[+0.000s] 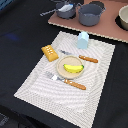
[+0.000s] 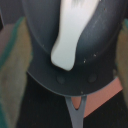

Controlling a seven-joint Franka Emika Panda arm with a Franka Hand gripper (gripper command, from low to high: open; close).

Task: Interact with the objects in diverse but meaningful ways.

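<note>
A yellow banana (image 1: 73, 68) lies on a beige plate (image 1: 61, 68) on the placemat. An orange ridged bread block (image 1: 49, 52) lies toward the exterior view's left of the plate. A pale blue milk carton (image 1: 83, 40) stands at the mat's far edge. The grey long-handled pot (image 1: 65, 10) stands on a pink board at the back and holds the white fish (image 1: 64, 7). The wrist view looks closely down into this pot (image 2: 97, 55), with the fish (image 2: 67, 40) inside and the handle (image 2: 76, 112) sticking out. The gripper fingers show at the left and right edges of the wrist view, but not in the exterior view.
A woven beige placemat (image 1: 40, 85) lies on the dark table. A fork (image 1: 67, 82) and a knife (image 1: 82, 57) with orange handles flank the plate. On the pink board (image 1: 107, 30) stand a second grey pot (image 1: 91, 14) and a bowl (image 1: 123, 17).
</note>
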